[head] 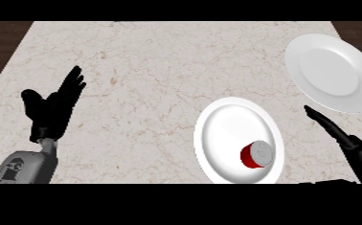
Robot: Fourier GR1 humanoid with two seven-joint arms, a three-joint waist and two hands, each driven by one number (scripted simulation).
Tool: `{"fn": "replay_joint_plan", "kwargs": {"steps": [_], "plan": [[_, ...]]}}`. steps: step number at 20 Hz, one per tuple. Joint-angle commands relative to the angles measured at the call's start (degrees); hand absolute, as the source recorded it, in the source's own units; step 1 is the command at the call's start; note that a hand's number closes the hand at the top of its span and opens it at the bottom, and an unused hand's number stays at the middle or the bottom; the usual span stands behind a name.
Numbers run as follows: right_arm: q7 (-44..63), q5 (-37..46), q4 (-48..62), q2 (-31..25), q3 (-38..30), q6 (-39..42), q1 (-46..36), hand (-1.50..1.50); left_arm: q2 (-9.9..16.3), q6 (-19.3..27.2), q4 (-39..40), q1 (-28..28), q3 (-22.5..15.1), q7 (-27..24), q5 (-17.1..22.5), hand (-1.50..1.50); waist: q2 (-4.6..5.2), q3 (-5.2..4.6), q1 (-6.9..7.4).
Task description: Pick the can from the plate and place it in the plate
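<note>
1 can (255, 155), 2 plates (237, 123)

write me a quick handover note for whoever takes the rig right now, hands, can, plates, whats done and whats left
Left hand: open, fingers up, resting at the left edge of the counter, holding nothing.
Right hand: open, fingers straight, at the right edge between the two plates, touching nothing.
Can: red with a silver top, standing upright on the near plate, toward its lower right part.
Far plate: at the upper right of the counter, nothing on it.
Done: nothing that shows; the can is not yet grasped.
Left: bring the right hand onto the can, close the fingers round it, lift it, carry it to the far plate, set it down there.
</note>
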Motion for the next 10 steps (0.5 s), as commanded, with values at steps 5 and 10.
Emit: {"fn": "replay_joint_plan", "kwargs": {"steps": [5,10], "plan": [[18.35,4.52,-15.63,-3.74,2.65,4.72,1.53,-1.5,-2.5,1.28,0.54,-1.87,-0.09,1.62,-2.73,0.0,-0.05,-0.06,0.15],[22.54,9.98,-10.71,-2.54,5.58,7.97,-4.04,-1.5,-3.57,-2.16,2.77,-0.49,0.84,-1.73,-2.48,0.0,0.11,-0.02,0.58]]}}
